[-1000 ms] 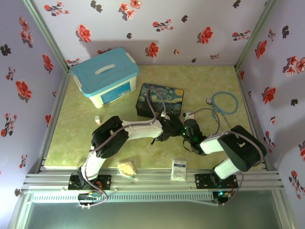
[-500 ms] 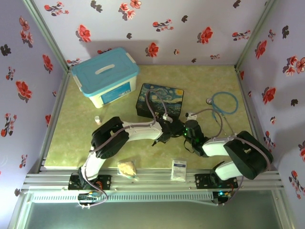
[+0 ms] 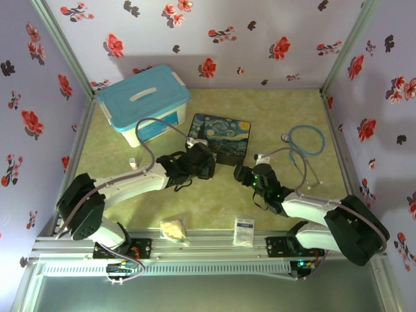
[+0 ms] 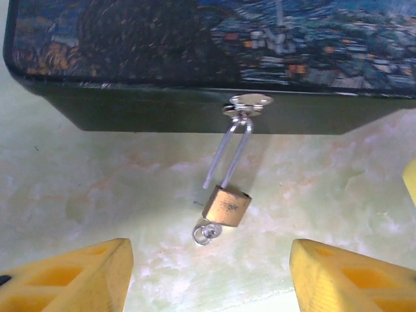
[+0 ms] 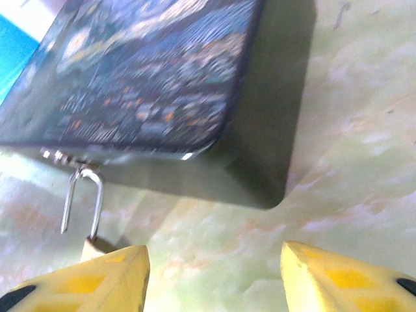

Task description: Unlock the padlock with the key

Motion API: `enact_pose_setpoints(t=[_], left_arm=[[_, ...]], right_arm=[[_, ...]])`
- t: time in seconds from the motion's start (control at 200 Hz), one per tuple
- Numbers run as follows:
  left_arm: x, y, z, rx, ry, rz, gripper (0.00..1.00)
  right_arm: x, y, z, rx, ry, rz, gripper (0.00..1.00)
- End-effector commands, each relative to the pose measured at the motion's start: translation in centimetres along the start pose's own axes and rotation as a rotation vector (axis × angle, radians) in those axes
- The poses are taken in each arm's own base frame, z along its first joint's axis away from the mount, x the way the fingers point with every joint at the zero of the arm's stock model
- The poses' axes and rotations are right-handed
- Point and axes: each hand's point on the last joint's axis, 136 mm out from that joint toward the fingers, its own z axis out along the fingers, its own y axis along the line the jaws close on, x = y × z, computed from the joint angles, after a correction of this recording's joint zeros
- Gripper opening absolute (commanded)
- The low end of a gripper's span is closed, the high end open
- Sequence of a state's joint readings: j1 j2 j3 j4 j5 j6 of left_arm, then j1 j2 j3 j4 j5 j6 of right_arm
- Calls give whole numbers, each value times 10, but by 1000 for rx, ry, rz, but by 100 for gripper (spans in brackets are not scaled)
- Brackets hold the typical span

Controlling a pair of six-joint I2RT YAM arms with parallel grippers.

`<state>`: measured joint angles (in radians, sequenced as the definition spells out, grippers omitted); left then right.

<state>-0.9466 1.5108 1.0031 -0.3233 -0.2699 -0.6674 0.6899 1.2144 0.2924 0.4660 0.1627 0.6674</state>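
Table [image 3: 273, 110]: tin [image 3: 220, 138] mid-table.
Left pincer [image 4: 209, 260] wide, empty. Right pincer [image 5: 214, 257] wide, empty, one finger just beside padlock [image 4: 226, 207].
Padlock hangs from tin's hasp, lying on table.
Key [image 4: 204, 233] seemingly in keyhole.
Risk: finger nudges padlock, key slips out.

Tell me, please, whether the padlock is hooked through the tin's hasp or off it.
Hooked through: the shackle of the padlock loops the hasp on the tin; its body rests on the table.
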Motion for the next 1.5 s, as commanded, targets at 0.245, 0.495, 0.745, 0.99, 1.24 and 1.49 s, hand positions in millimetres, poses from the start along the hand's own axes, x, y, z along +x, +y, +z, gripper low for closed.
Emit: enact_pose_setpoints(t=[0.245, 0.495, 0.745, 0.99, 1.24, 1.49], left_arm=[[12, 9, 26, 221, -31, -303, 64], [22, 32, 33, 157, -24, -311, 60], [12, 47, 23, 138, -49, -311, 60], [17, 50, 25, 133, -50, -319, 60], [14, 51, 23, 128, -56, -303, 60], [15, 53, 24, 124, -52, -302, 60]], right_arm=[[21, 59, 34, -125, 134, 0, 57], [40, 73, 58, -138, 211, -20, 56], [60, 72, 80, -121, 269, -34, 55], [80, 44, 90, 29, 342, -103, 53], [91, 27, 89, 106, 360, -166, 41], [88, 49, 90, -40, 328, -60, 26]])
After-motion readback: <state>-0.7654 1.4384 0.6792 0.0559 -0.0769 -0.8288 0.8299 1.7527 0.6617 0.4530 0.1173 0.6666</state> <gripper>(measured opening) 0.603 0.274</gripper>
